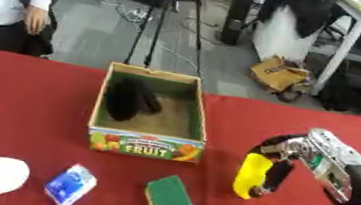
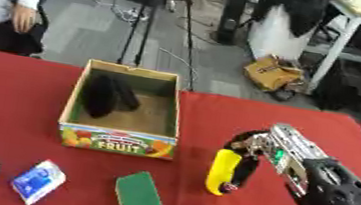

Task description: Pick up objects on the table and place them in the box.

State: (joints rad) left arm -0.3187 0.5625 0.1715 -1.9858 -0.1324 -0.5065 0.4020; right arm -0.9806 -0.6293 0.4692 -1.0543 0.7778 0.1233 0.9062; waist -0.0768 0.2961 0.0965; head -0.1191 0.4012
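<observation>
Fingers of the right hand [image 1: 287,157] curl round a smooth, curved yellow object [image 1: 250,176] near the cardboard box [image 1: 147,143].

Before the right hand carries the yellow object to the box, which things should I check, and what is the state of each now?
1. Hold: right hand has its fingers curled round the yellow object: ok.
2. Lift: whether the yellow object's lower end is off the red table: cannot tell.
3. Room in the box: a black object lies on its left side, the right side is bare: ok.
4. Path: no object lies between the hand and the box; the green sponge lies nearer the front edge: ok.
5. Left hand: not in view: cannot tell.
</observation>
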